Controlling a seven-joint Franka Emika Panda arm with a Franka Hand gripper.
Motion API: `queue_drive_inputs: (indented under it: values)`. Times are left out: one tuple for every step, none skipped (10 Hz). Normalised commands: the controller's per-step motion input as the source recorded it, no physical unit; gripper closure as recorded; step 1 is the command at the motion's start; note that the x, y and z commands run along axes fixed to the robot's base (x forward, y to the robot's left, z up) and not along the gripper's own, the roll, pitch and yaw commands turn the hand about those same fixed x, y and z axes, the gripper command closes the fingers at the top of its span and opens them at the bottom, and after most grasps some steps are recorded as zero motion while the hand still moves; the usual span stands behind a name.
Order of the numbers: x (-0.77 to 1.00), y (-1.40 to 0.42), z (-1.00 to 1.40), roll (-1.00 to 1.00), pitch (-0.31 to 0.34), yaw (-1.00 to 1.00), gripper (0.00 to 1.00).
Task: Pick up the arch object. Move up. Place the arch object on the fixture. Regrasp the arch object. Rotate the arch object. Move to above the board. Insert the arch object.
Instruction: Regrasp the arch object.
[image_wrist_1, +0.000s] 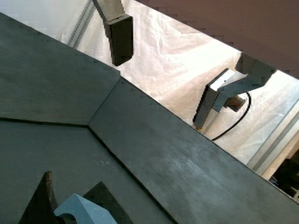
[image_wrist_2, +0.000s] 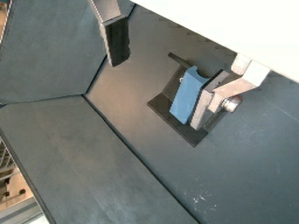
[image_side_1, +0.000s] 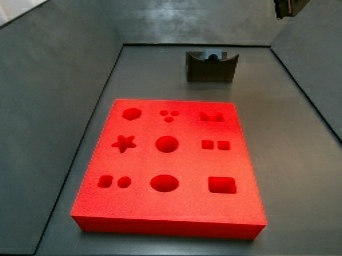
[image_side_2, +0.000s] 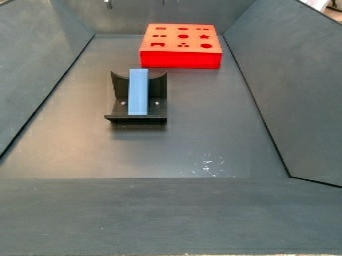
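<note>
We record one arch object (image_side_2: 138, 91): a small slate blue-grey elongated block, standing in the notch of the dark fixture (image_side_2: 135, 113), apart from the red-orange board (image_side_1: 167, 166) with its recessed cutouts. In both wrist views the gripper (image_wrist_2: 173, 64) hangs well above the floor, its fingers (image_wrist_2: 115, 39) spread wide with nothing between them.

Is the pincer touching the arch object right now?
Apart. In a wrist view the pincer hangs open, well above the arch object, which rests alone in the fixture. A side view shows the arch object with only the fixture around it.
</note>
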Motion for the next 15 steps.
queue_drive_inputs:
  values:
    - [0.17, -0.05, -0.03, 0.16, 0.054, 0.11, 0.0]
    - [0.17, -0.05, -0.03, 0.16, 0.057, 0.11, 0.0]
    - [0.07, 0.07, -1.0, 0.19, 0.023, 0.08, 0.0]
    - [0.07, 0.07, -1.0, 0.19, 0.021, 0.08, 0.0]
    - [0.07, 0.06, -1.0, 0.17, 0.016, 0.08, 0.0]
    - [0.07, 0.05, -1.0, 0.14, 0.012, 0.08, 0.0]
    - [0.08, 0.05, -1.0, 0.12, 0.005, 0.08, 0.0]
    - [0.09, 0.04, -1.0, 0.11, 0.001, 0.08, 0.0]
    - [0.1, 0.04, -1.0, 0.09, -0.003, 0.07, 0.0]
    - [0.11, 0.03, -1.0, 0.08, -0.005, 0.07, 0.0]
    - [0.12, 0.02, -1.0, 0.08, -0.01, 0.07, 0.0]
    - [0.12, 0.02, -1.0, 0.08, -0.014, 0.06, 0.0]
    - [0.13, 0.01, -1.0, 0.08, -0.017, 0.06, 0.0]
    - [0.13, 0.01, -1.0, 0.07, -0.017, 0.06, 0.0]
    - [0.12, 0.0, -0.87, 0.08, -0.019, 0.05, 0.0]
